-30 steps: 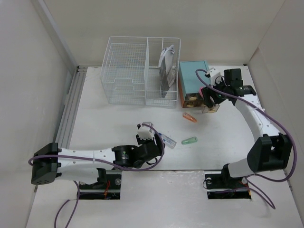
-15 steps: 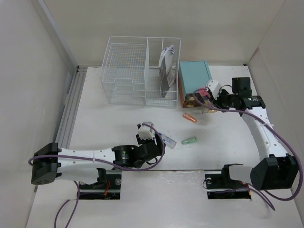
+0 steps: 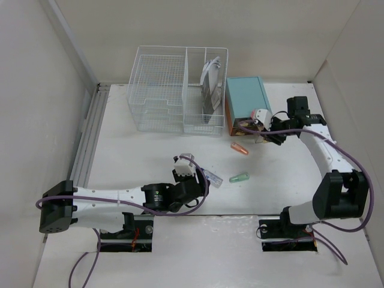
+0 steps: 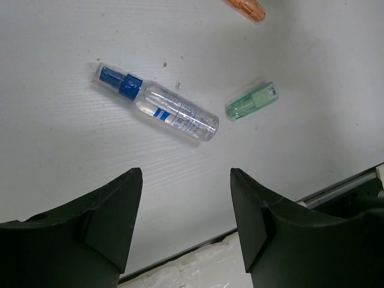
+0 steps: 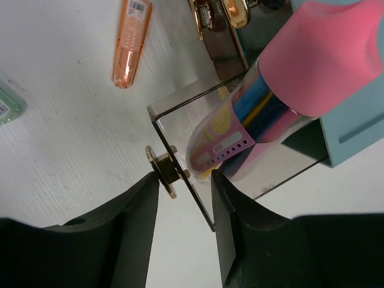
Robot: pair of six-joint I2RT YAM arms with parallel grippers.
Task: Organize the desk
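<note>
Right gripper (image 5: 183,180): jaws part-open, straddling the front panel of a smoky clear drawer (image 5: 193,103). The brass knob (image 5: 161,171) sits against one finger and a gap shows at the other finger, so it's not clamped on anything. The drawer is out of the teal box (image 3: 246,99) and holds a clear container with a pink cap and coloured pens inside.

Left gripper (image 4: 185,174): jaws spread wide, nothing between them. It hangs above the surface, touching nothing.

Below and just beyond the left fingers lies a clear spray bottle (image 4: 157,110) on its side with a blue cap. A green tube (image 4: 252,102) lies just beside the bottle's base end, apart from it. An orange tube (image 5: 131,42) lies flat farther out, near the drawer front, between the green tube and the teal box.

The desk (image 3: 138,150) is the big white tabletop under all of it – pale panels on three sides, both arm bases at its near edge. All three loose items rest on it mid-table, right of centre.

At the far side stands a white wire basket (image 3: 159,90), touching or nearly touching the teal box's left side. Its left compartment looks bare, and its narrow right compartment holds upright dark and white items – too small to identify.
</note>
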